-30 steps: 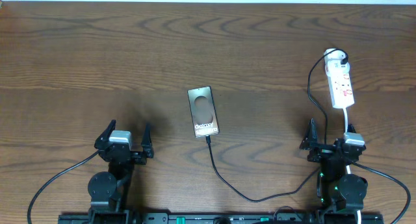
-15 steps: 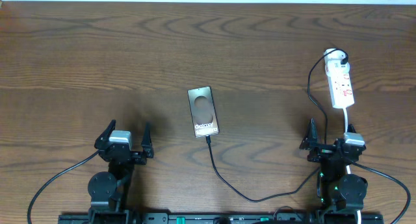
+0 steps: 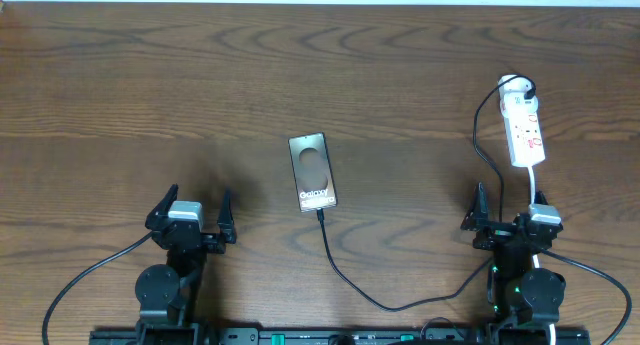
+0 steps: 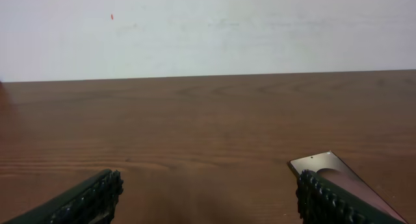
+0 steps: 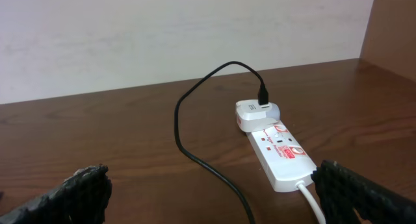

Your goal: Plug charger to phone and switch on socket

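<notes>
The phone (image 3: 312,172) lies flat at the table's middle, "Galaxy" lettering near its front end; its corner shows in the left wrist view (image 4: 325,164). The charger cable (image 3: 345,277) meets the phone's front end, loops along the front of the table and runs up to a white plug on the far end of the socket (image 3: 523,125). The socket lies at the right, also in the right wrist view (image 5: 279,152), with the cable (image 5: 188,143) beside it. My left gripper (image 3: 188,217) is open and empty at front left. My right gripper (image 3: 508,212) is open and empty, just in front of the socket.
The socket's white mains lead (image 3: 533,185) runs from its near end towards the right arm. Thicker black arm cables (image 3: 80,280) trail at the front corners. A pale wall (image 4: 208,29) stands behind the table's far edge.
</notes>
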